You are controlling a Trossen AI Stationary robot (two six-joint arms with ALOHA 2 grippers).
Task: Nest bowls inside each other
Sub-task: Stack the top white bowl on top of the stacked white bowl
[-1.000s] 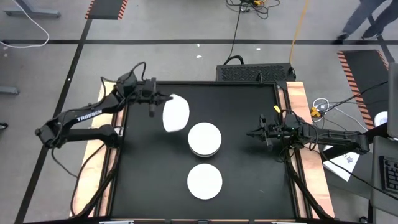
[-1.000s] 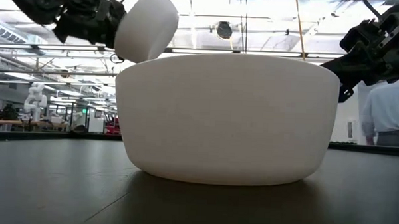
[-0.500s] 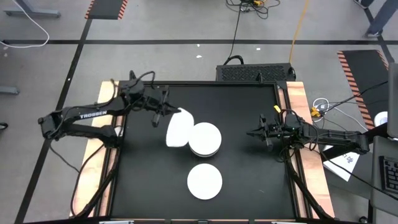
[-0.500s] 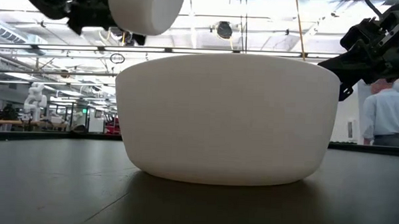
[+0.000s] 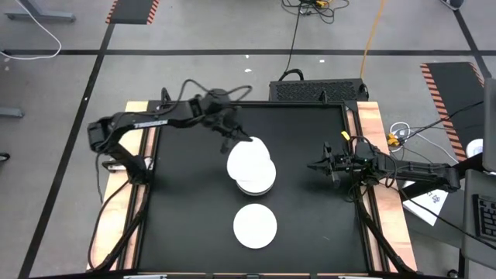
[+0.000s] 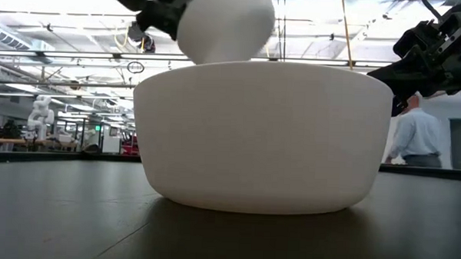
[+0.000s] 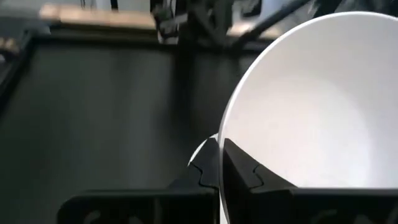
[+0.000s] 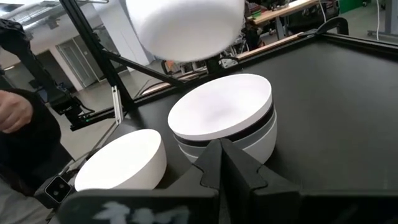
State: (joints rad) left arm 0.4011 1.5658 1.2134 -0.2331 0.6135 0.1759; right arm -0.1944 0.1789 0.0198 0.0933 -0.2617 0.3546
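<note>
My left gripper [image 5: 235, 139] is shut on a white bowl [image 5: 248, 160] and holds it in the air above a stack of nested bowls [image 5: 256, 180] in the middle of the table. In the right wrist view the stack [image 8: 224, 118] shows a white bowl on top, a black band under it and a pale bowl below; the held bowl [image 8: 185, 25] hovers over it. A single white bowl [image 5: 255, 225] stands on its base nearer the near edge and fills the low view [image 6: 261, 138]. My right gripper [image 5: 314, 166] waits shut, to the right of the stack. My left gripper pinches the held bowl's rim [image 7: 222, 140] on the side toward the table's far left, one finger [image 7: 245, 174] inside the bowl and one [image 7: 208, 167] outside. The fingers come slanting down from the far left. The bowl [image 6: 225, 25] is lifted clear, mouth up, above the stack.
Raised wooden rails run along the table's left [image 5: 128, 194] and right [image 5: 372, 139] edges. A dark box [image 5: 318, 91] sits behind the far edge. A person's hand [image 8: 15, 109] shows beyond the table in the right wrist view. Bare black tabletop lies left of the stack [image 5: 186, 201].
My left gripper has carried the white bowl from the table's far left toward the right, to a place over the stack, and higher in the low view. The bowl, tipped on its side a second ago, now sits mouth up. The stack and the single bowl have stayed put.
</note>
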